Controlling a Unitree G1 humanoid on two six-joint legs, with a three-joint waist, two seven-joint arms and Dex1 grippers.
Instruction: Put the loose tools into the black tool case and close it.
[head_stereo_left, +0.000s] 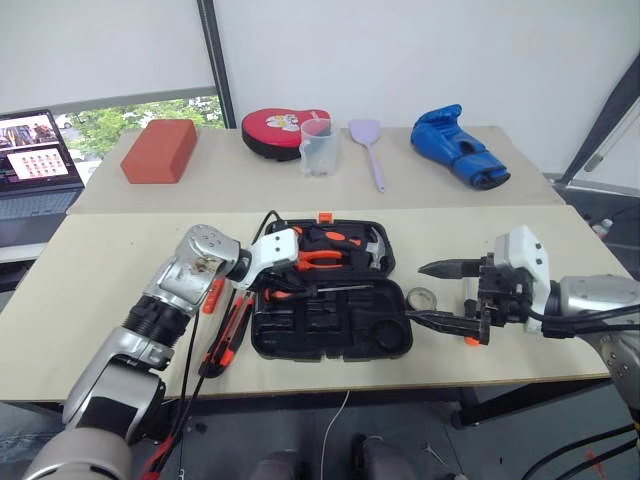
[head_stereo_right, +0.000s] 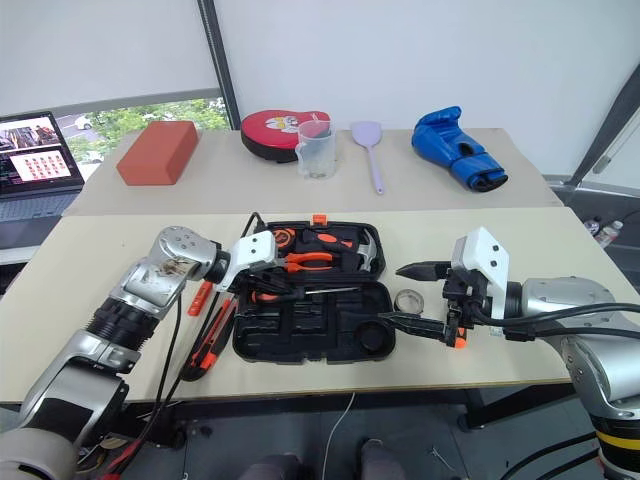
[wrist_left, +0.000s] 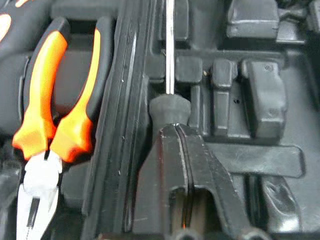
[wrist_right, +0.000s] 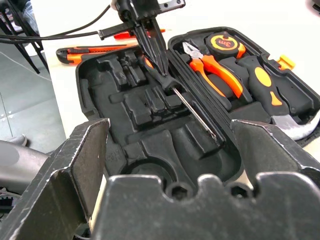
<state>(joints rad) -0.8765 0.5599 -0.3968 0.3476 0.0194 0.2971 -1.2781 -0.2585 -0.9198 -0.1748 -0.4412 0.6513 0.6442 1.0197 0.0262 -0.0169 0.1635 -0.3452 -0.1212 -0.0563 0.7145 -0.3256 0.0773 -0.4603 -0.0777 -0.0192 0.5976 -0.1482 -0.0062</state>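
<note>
Now the counter (head_stereo_left: 100, 260) carries the black tool case (head_stereo_left: 330, 335), lying open, pliers (wrist_right: 212, 67) and a hammer (head_stereo_left: 375, 250) in its far half. Over its near half the left gripper (wrist_right: 162, 70) has its jaws pressed together above a screwdriver (wrist_right: 192, 107). Beside the case hangs the right gripper (head_stereo_left: 440, 293), jaws spread. Left of the case lies the utility knife (head_stereo_left: 228, 340); right of it, the tape ring (head_stereo_left: 421, 298).

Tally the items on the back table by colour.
Red: 2, block and round pad
Clear: 1, measuring cup
Purple: 1, spatula
Blue: 1, boxing glove
Total: 5
</note>
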